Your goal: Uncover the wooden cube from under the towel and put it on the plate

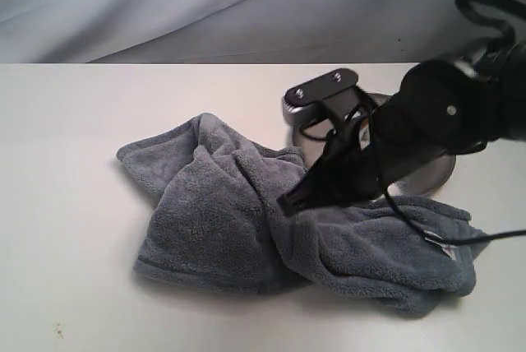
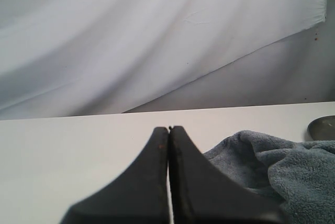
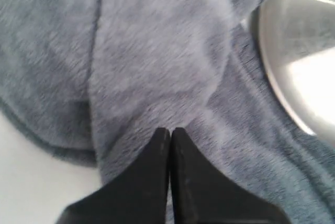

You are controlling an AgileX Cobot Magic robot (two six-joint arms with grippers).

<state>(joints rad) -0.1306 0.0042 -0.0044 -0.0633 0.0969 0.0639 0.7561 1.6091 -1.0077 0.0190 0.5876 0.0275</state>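
Note:
The blue-grey towel [image 1: 246, 220] lies crumpled across the middle of the white table, with its white label [image 1: 441, 247] near the right end. No wooden cube shows in any view. Behind the towel, the silver plate [image 1: 440, 173] is mostly hidden by my right arm; its shiny rim [image 3: 293, 62] shows beside the cloth in the right wrist view. My right gripper [image 1: 288, 202] is shut, its tips [image 3: 170, 131] in the air a little above the towel [image 3: 157, 67]. My left gripper [image 2: 169, 129] is shut on nothing, high over bare table beside the towel's edge [image 2: 272, 161].
The white table [image 1: 66, 204] stretches bare to the left of the towel and along the front. A pale draped backdrop [image 1: 205, 6] closes off the far side. A sliver of the plate [image 2: 322, 127] shows at the edge of the left wrist view.

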